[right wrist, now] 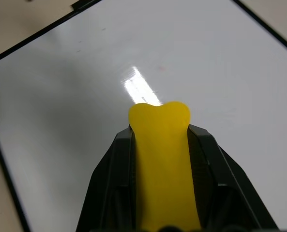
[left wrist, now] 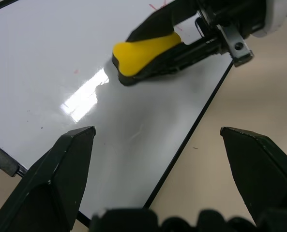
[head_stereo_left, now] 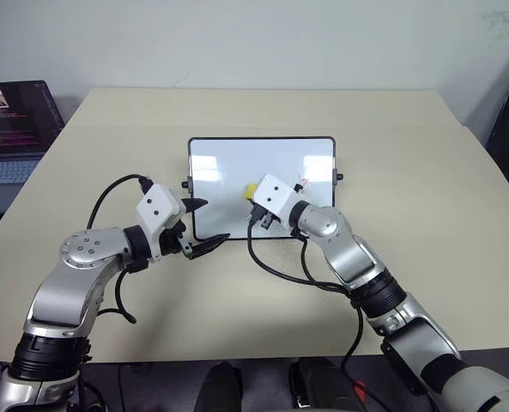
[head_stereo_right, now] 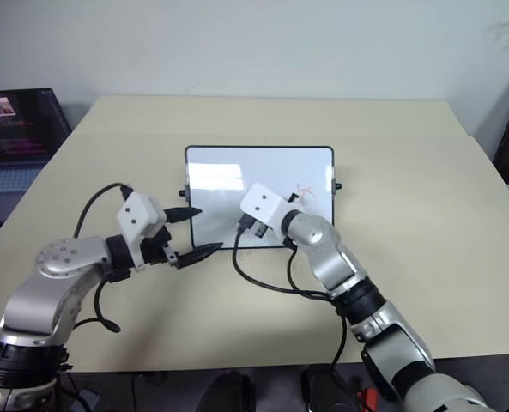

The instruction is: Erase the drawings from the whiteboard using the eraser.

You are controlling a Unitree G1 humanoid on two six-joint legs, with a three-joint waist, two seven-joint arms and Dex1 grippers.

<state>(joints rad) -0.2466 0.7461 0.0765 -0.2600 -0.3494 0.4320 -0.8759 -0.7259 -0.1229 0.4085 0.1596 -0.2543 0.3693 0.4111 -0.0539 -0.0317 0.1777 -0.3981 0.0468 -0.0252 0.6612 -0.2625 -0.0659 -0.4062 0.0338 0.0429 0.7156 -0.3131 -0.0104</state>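
Beige table (head_stereo_left: 426, 189) — one whiteboard (head_stereo_left: 228, 167); right gripper (right wrist: 160, 128) clenching one eraser (right wrist: 162, 159); left gripper (left wrist: 158, 140) released

Even bright overhead light, frames sharp. Glare streak on whiteboard (right wrist: 85, 72) just ahead of right gripper (right wrist: 158, 140). Soft shadows below it.

We are seeing a glossy white whiteboard (head_stereo_left: 228, 176) with a thin black frame lying on a pale beige table (head_stereo_left: 426, 215), and a faint red drawing (head_stereo_left: 303, 182) showing near its right edge. We are also seeing a bright yellow eraser (right wrist: 161, 159) with a black underside sitting between black fingers (right wrist: 109, 188)
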